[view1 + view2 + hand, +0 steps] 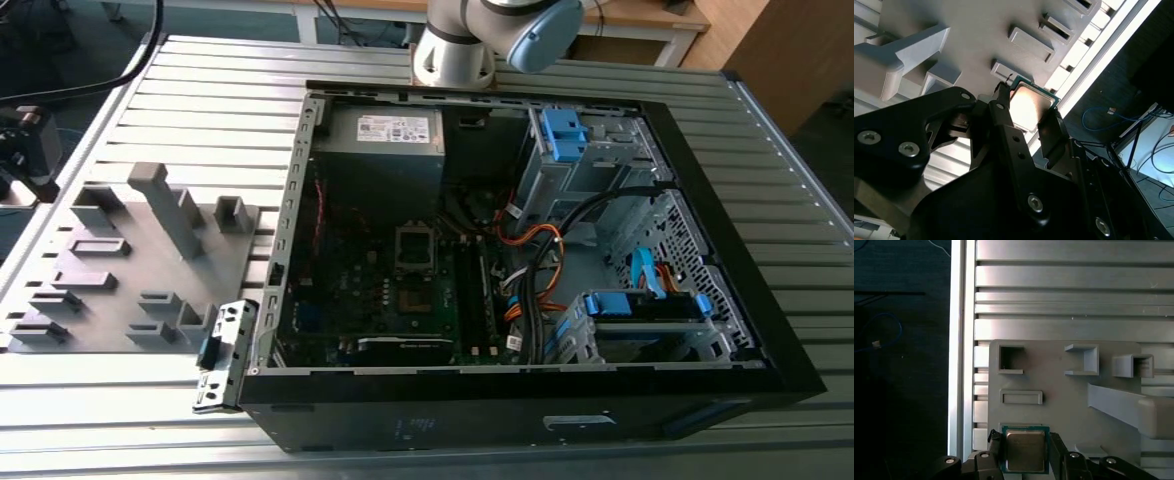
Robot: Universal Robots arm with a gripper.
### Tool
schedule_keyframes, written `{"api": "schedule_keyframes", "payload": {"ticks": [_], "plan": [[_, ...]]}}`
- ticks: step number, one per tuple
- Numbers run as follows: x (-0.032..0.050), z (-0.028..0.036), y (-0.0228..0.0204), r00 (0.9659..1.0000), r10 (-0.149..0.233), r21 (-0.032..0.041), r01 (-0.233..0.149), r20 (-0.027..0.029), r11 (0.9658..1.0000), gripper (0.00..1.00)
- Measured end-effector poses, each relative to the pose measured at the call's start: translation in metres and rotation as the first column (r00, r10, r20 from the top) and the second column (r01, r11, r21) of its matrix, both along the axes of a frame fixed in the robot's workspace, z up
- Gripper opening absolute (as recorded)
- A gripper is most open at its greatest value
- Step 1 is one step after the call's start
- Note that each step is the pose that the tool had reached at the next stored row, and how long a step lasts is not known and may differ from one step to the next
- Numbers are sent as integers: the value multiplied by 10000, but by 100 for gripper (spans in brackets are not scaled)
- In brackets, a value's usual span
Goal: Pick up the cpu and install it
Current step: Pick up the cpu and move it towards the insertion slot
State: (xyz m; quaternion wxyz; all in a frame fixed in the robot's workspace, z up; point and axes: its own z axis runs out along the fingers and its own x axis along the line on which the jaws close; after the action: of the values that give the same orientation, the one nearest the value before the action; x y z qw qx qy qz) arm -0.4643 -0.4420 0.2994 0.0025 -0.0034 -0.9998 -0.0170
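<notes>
The fingers (997,450) pinch the cpu (1025,451) by two opposite edges. It lies flat between them, over the grey tray (1064,395) on the ribbed surface (1064,315).

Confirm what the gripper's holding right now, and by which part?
The cpu, pinched by the gripper on two opposite side edges, metal top left bare, over the grey tray.
</notes>
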Motion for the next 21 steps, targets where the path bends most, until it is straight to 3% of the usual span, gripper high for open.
{"api": "schedule_keyframes", "payload": {"ticks": [17, 21], "plan": [[0, 40, 0, 10000, 0, -2, 0, -2, 10000, 47], [0, 82, 0, 10000, 0, -1, 0, -1, 10000, 47]]}}
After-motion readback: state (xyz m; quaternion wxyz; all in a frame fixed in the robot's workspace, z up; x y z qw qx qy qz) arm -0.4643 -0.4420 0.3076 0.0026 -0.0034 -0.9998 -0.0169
